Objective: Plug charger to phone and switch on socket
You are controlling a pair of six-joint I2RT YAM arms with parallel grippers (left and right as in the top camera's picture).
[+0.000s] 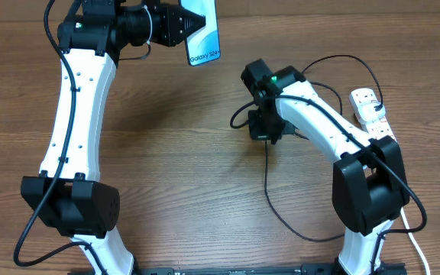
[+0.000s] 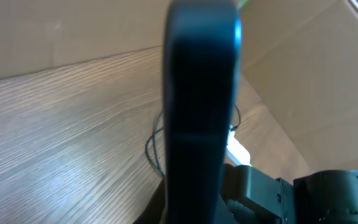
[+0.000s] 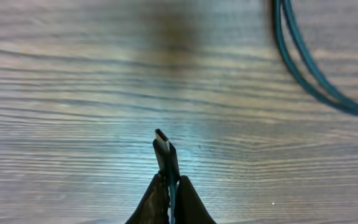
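Observation:
My left gripper (image 1: 180, 23) is shut on the phone (image 1: 203, 34) and holds it off the table at the far middle, its blue-white screen reading "Galaxy S24+". In the left wrist view the phone's dark edge (image 2: 201, 93) fills the centre. My right gripper (image 1: 264, 128) is shut on the charger's black connector tip (image 3: 165, 152), which sticks out between the fingers (image 3: 170, 186) just above the wood. The thin black cable (image 1: 270, 195) loops over the table and shows in the right wrist view (image 3: 303, 68). The white socket strip (image 1: 373, 114) lies at the right edge.
The white cord (image 1: 417, 244) of the strip runs down the right edge. My right arm's base (image 1: 369, 195) stands at front right, my left arm's base (image 1: 71, 202) at front left. Bare wooden table (image 1: 182, 176) lies between them.

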